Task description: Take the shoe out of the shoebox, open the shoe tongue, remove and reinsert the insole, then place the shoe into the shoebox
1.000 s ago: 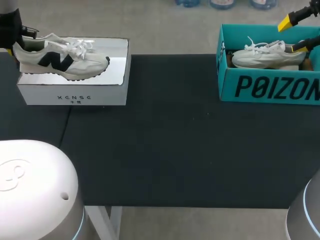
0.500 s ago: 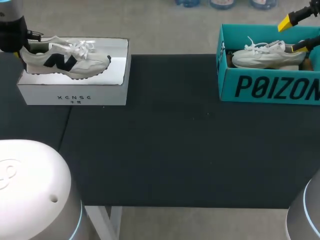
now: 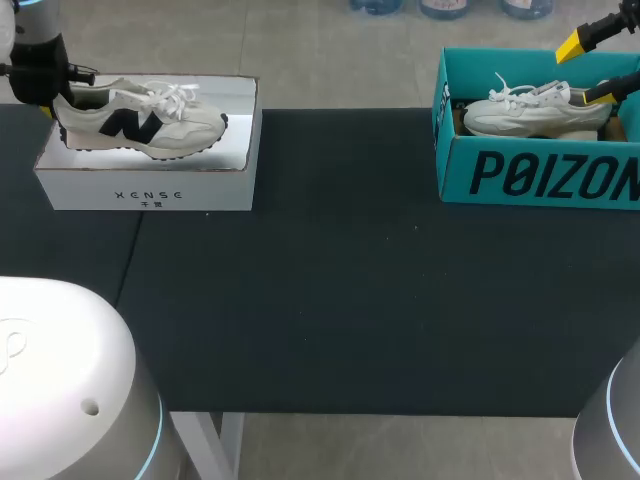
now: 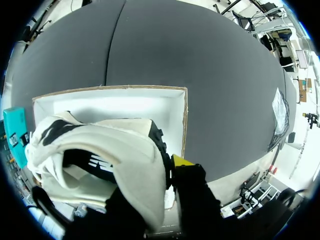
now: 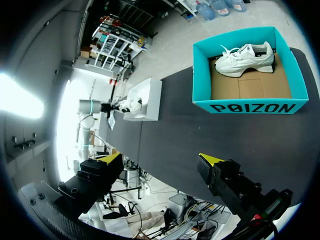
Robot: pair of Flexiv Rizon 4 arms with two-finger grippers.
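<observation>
Over white shoebox [image 3: 150, 186] rim, left tool [image 4: 167, 172] clamps shoe [image 3: 140, 120].

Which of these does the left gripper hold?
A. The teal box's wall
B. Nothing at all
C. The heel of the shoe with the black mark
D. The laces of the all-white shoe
C: the left gripper is closed on the heel end of the shoe with the black mark over the white box, while the all-white shoe lies in the teal box.
</observation>
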